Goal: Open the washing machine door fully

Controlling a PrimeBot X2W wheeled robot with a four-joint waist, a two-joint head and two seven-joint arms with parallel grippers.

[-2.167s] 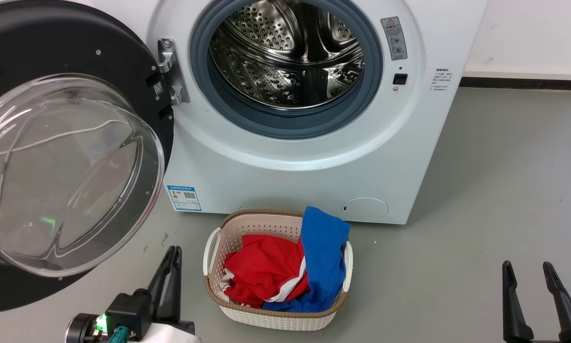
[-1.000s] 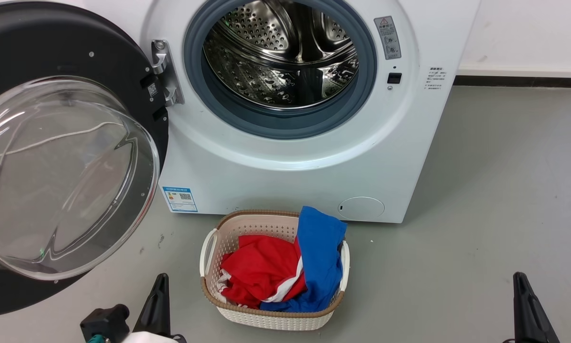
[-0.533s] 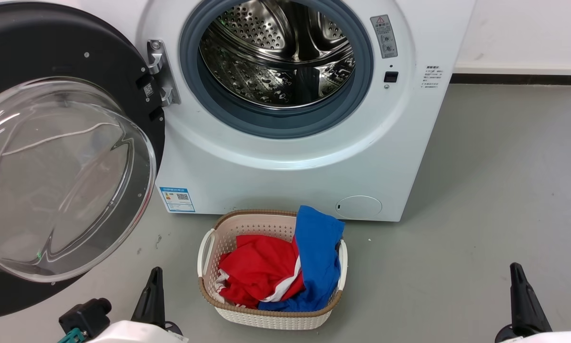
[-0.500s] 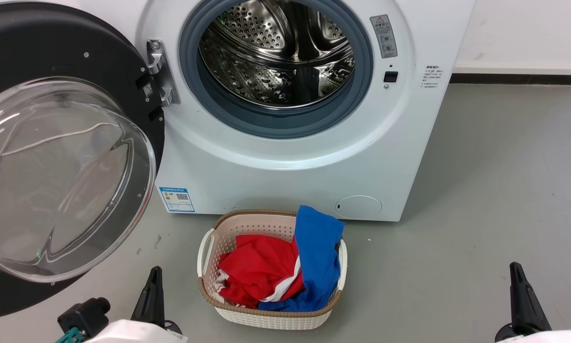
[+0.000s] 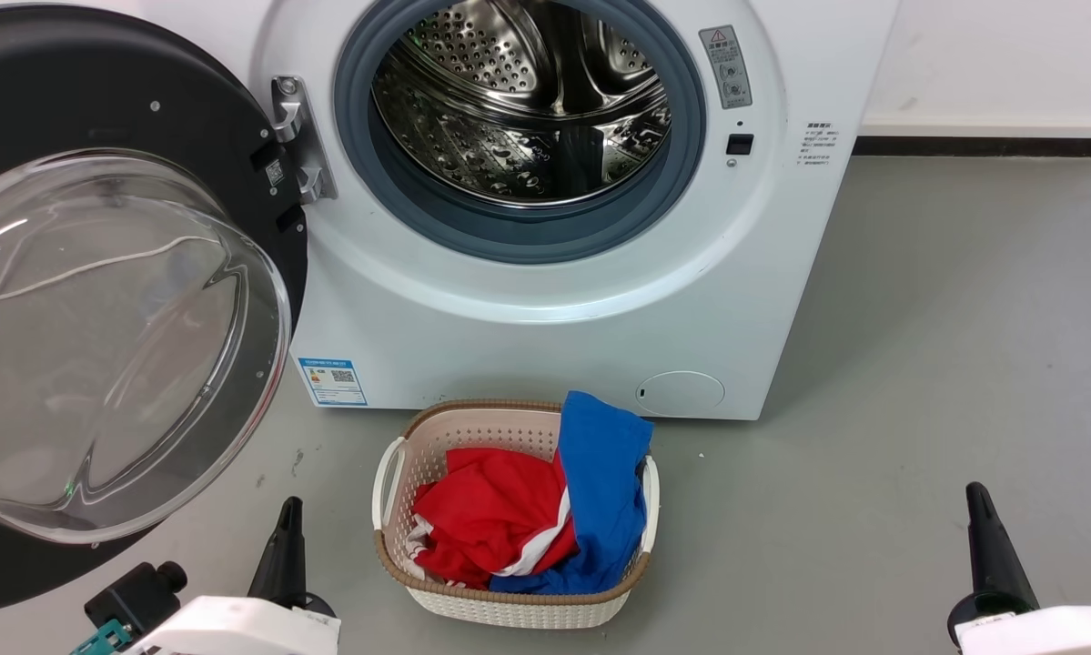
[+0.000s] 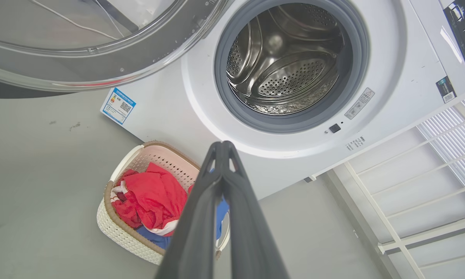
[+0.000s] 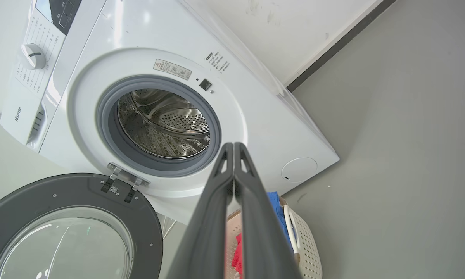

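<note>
As fingers [image 6: 201, 217] touch, left gripper [image 6: 222, 144] hovers

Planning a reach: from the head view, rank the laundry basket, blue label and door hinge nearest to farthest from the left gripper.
From the left gripper:
1. White woven plastic laundry basket, to its right.
2. Blue rectangular label, ahead, low.
3. Silver metal door hinge, ahead, high up.

The drum opening [image 5: 518, 109] stands clear beside the wide-open washing machine door [image 5: 99, 100]; a laundry basket [image 5: 509, 608] blocks the floor [image 5: 873, 382] below.

brand "Hisense" | washer ctrl panel [image 7: 23, 93] | warn sticker [image 7: 172, 69] unreadable
</note>
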